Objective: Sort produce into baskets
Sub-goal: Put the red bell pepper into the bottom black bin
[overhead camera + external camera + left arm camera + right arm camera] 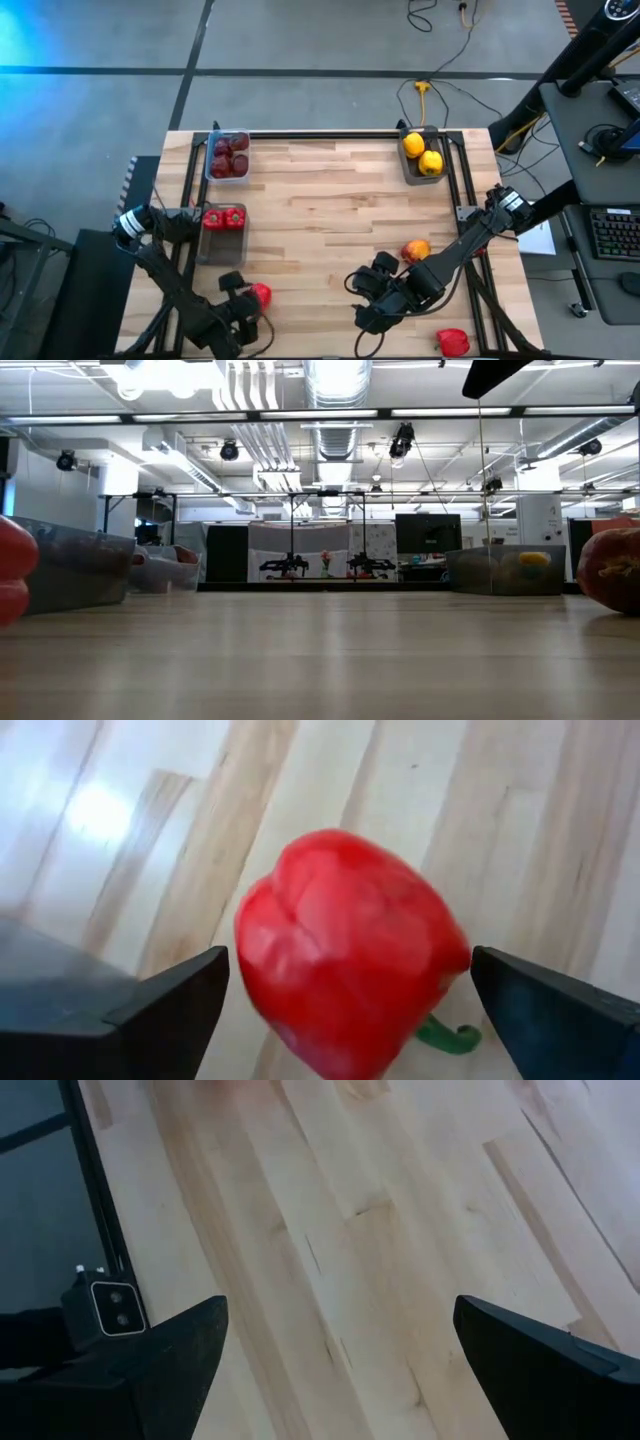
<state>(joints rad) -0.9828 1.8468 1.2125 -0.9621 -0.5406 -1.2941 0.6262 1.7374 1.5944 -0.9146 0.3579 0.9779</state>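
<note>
The left gripper (345,995) stands spread wide with a red pepper (345,965) between its fingers, neither touching it, likely lined up for a pinch so it can join the peppers in the near-left bin (222,232). The pepper is glossy, lobed and blocky, with a curled green stem. The right gripper (340,1355) waits spread over bare pale wood table (400,1230); an orange-red fruit (416,250) lies just behind it, another pepper (452,341) beside it.

Red pepper (345,955) between left tool (345,1010) fingers
</note>
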